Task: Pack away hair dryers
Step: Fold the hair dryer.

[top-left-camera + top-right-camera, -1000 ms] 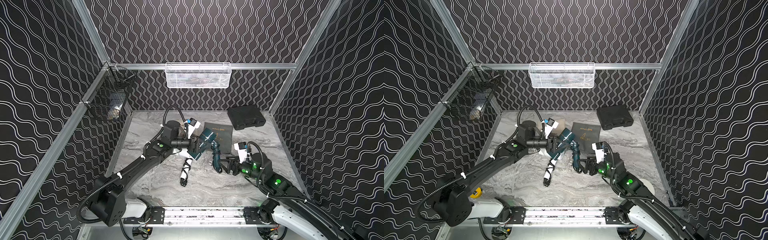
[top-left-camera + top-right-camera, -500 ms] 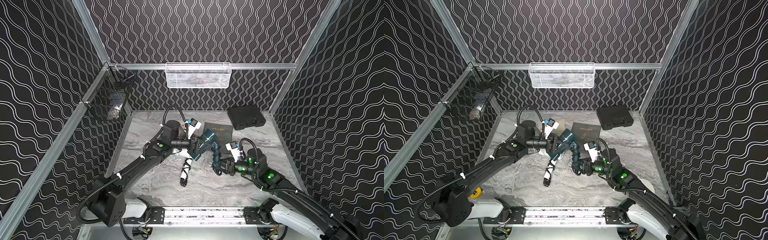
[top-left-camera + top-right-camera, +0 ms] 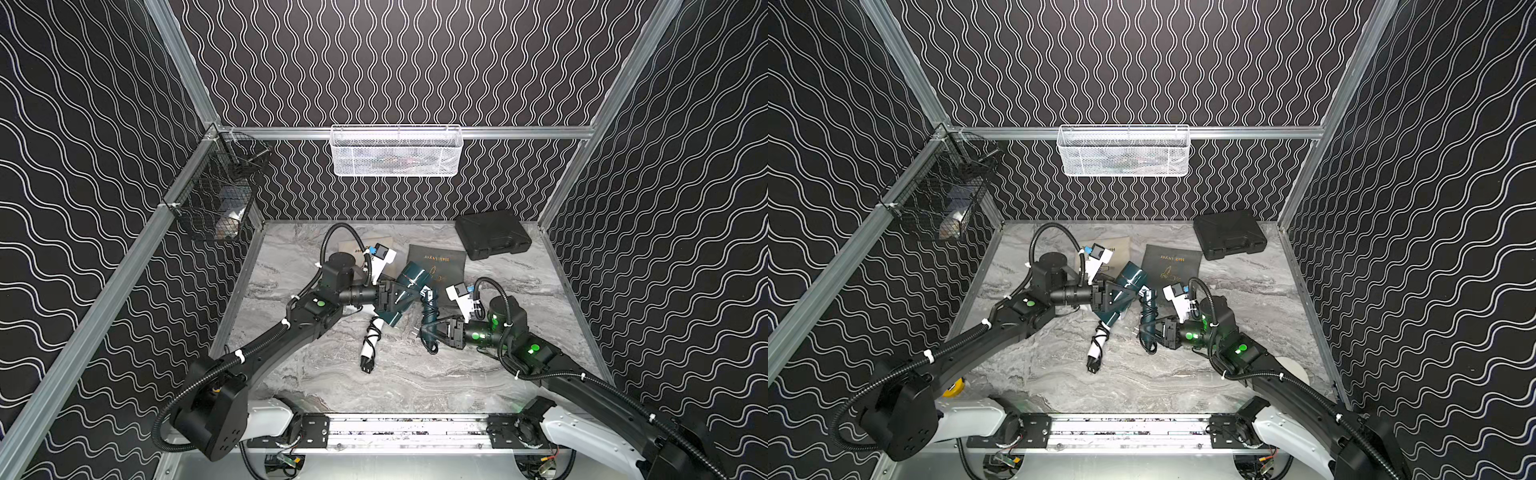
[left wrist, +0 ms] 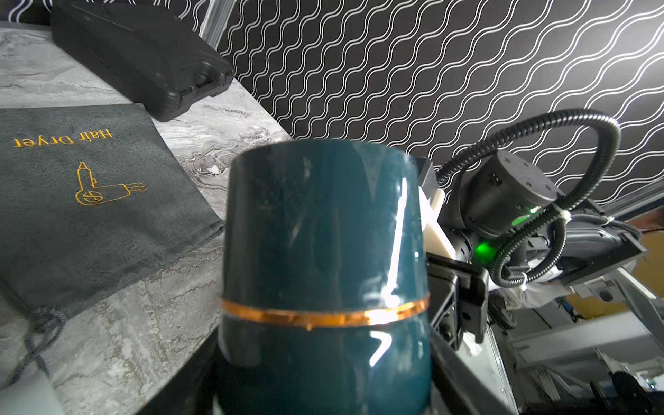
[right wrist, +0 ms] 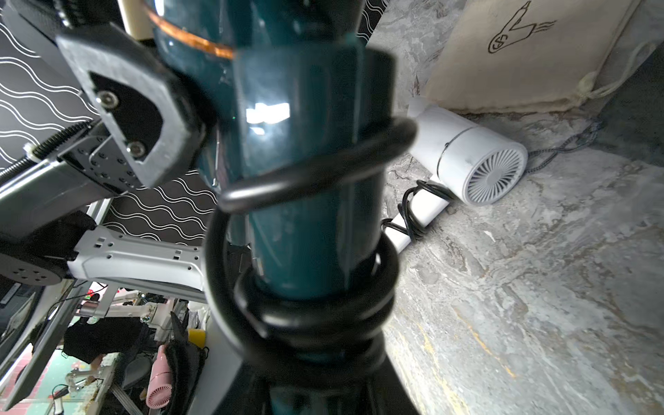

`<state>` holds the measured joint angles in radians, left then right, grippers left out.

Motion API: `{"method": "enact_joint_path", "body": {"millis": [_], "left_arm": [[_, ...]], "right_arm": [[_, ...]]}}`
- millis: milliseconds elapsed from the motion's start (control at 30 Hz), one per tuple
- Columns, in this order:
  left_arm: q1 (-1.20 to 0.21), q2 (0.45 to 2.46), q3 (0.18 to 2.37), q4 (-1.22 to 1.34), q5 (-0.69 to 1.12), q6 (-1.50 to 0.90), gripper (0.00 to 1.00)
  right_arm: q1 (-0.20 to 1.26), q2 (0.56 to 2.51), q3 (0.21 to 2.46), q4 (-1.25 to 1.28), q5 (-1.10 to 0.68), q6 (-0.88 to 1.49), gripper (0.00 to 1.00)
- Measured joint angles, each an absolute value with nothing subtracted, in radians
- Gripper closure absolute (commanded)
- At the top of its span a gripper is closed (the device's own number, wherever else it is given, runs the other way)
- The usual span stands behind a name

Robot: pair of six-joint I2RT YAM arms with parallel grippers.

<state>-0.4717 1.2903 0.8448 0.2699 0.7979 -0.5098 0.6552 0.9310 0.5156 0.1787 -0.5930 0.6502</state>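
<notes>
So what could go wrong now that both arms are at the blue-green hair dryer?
1. The left pincer grips the teal hair dryer by its glossy barrel, which might slip.
2. The right pincer is at the handle, where the black cord is wound. The loops could slide or snag.
3. The white hair dryer lies close by on the table, so a dropped teal one could knock it.

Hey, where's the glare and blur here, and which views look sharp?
Left wrist view: the teal hair dryer is soft, streaked with white glare; the grey pouch is sharp. Right wrist view: its handle and black cord blur close up; the white hair dryer is crisp. Both top views: evenly lit, sharp.
</notes>
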Motion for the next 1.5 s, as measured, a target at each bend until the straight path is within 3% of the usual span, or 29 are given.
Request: {"method": "enact_joint_path", "body": {"millis": [233, 633, 767, 1033, 1100, 1500], "left_arm": [[-0.514, 1.245, 0.744, 0.435, 0.684, -0.626, 1.0], [-0.563, 1.213, 0.65, 0.628, 0.585, -0.689, 1.0], [-0.568, 1.211, 0.646, 0.627, 0.577, -0.689, 1.0], [-0.568, 1.21, 0.683, 0.533, 0.58, -0.705, 1.0], [-0.56, 1.216, 0.701, 0.482, 0.579, -0.712, 1.0], [-0.545, 1.267, 0.803, 0.459, 0.579, -0.888, 1.0]], "right_arm": [[0.704, 0.925, 0.509, 0.23, -0.504, 0.722, 1.0], [0.838, 1.0, 0.551, 0.318, -0.308, 0.796, 1.0], [0.842, 0.983, 0.534, 0.322, -0.29, 0.796, 0.88], [0.843, 0.802, 0.532, 0.185, -0.139, 0.73, 0.14], [0.84, 0.76, 0.531, 0.155, -0.102, 0.715, 0.09], [0.823, 0.67, 0.532, 0.04, -0.096, 0.658, 0.05]]}}
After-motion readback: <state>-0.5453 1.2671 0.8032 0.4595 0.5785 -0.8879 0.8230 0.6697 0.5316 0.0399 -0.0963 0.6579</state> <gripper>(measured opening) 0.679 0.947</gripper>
